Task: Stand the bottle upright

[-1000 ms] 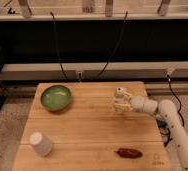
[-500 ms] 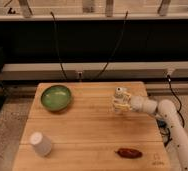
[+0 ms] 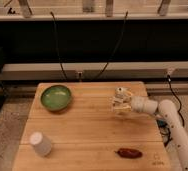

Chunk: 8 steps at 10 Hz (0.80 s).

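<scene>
The bottle (image 3: pixel 120 95) is small, pale and see-through with a whitish cap. It stands roughly upright on the right part of the wooden table (image 3: pixel 87 135). My gripper (image 3: pixel 121 104) reaches in from the right on a white arm (image 3: pixel 162 112) and is open around the bottle's body. The fingers hide the bottle's lower half, so its contact with the table does not show.
A green bowl (image 3: pixel 56 96) sits at the back left of the table. A white cup (image 3: pixel 40 143) stands upside down at the front left. A dark red pepper-like object (image 3: pixel 130 153) lies at the front right. Black cables hang behind the table.
</scene>
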Tool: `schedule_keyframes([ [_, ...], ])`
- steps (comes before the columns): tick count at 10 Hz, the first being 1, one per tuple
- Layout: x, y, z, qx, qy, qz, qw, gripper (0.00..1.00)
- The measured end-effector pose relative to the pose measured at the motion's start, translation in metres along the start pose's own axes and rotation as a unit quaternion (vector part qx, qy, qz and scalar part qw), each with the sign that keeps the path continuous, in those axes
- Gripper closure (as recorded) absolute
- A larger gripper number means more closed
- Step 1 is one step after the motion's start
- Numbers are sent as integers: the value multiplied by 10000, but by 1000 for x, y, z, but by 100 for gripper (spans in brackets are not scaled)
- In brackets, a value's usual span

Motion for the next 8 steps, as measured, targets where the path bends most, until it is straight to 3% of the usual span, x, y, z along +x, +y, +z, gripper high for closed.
schedule_keyframes([
  [5,0,-5,-8,102,88,-33,9999,25],
  [6,2,-4,-9,121,57,1,9999,30],
  [8,10,0,-8,133,8,52,9999,49],
])
